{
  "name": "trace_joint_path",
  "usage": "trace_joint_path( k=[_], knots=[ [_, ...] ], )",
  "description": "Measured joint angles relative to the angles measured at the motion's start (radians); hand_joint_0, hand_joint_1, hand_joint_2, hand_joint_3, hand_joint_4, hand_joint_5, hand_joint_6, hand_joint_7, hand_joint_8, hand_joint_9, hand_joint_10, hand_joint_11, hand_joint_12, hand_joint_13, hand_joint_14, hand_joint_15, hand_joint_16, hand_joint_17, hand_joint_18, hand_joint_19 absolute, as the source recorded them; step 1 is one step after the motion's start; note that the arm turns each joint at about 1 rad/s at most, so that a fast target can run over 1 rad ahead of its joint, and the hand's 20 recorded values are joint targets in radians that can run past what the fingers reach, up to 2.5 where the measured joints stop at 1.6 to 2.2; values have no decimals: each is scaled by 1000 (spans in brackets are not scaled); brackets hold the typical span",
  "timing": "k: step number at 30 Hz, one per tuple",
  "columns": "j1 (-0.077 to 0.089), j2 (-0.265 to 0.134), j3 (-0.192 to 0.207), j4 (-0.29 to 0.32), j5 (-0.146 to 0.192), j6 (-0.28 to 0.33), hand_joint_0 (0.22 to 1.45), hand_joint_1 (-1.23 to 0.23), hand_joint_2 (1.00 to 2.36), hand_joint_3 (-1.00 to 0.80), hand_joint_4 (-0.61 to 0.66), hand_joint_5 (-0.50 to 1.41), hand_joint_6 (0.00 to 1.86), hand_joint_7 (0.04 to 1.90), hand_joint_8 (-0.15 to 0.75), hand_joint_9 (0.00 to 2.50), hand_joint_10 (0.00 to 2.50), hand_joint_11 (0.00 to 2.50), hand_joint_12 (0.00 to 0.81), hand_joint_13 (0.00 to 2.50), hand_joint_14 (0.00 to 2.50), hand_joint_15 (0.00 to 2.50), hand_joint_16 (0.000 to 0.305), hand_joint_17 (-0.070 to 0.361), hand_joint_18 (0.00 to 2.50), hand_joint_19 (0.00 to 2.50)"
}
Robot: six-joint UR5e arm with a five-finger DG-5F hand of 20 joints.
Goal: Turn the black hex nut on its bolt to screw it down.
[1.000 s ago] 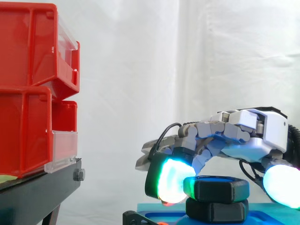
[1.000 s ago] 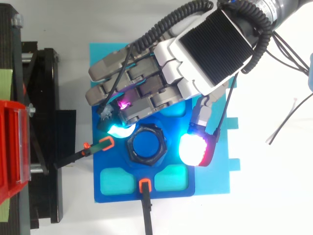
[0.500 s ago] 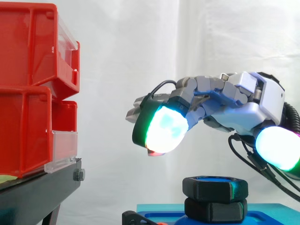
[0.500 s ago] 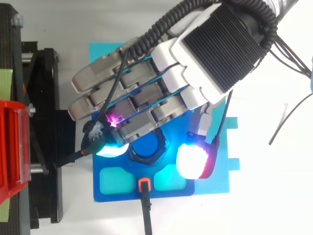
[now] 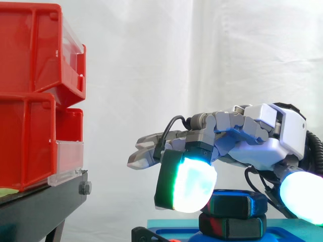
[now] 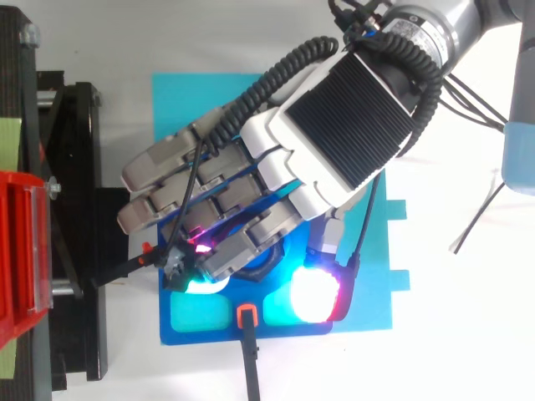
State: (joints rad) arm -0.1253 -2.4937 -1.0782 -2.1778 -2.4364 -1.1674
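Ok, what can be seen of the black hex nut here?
The black hex nut is a thick, matte, plastic-looking hexagon with rounded corners, lying level atop a similar black hex piece on the blue fixture. The hand sits low over it, covering its left end in the side view; contact cannot be told.

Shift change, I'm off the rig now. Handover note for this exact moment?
Hand: low over the black hex nut; whether it grips the nut cannot be told.
Nut: on its bolt, sitting close above a second black hex piece on the blue fixture.
Done: nut is threaded on and low on the bolt.
Left: confirm the grip, then turn the nut down. Whether it is already seated is unclear.
Red bins stand apart to the side, not involved.
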Motion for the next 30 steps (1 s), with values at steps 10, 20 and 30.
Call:
trace_joint_path(
  k=[10,20,30],
  knots=[
    [9,-17,0,14,17,2,457,-381,1000,-500,175,-53,501,1260,246,775,10,267,339,462,6,173,49,109,237,246],
    [20,-29,0,45,30,9,461,-385,1000,-500,169,-46,500,1320,244,777,10,266,338,466,6,169,48,108,240,243],
    [14,-30,-6,46,28,9,468,-395,1000,-500,164,-50,600,1215,248,800,10,268,332,478,6,176,47,105,253,239]
  ],
)
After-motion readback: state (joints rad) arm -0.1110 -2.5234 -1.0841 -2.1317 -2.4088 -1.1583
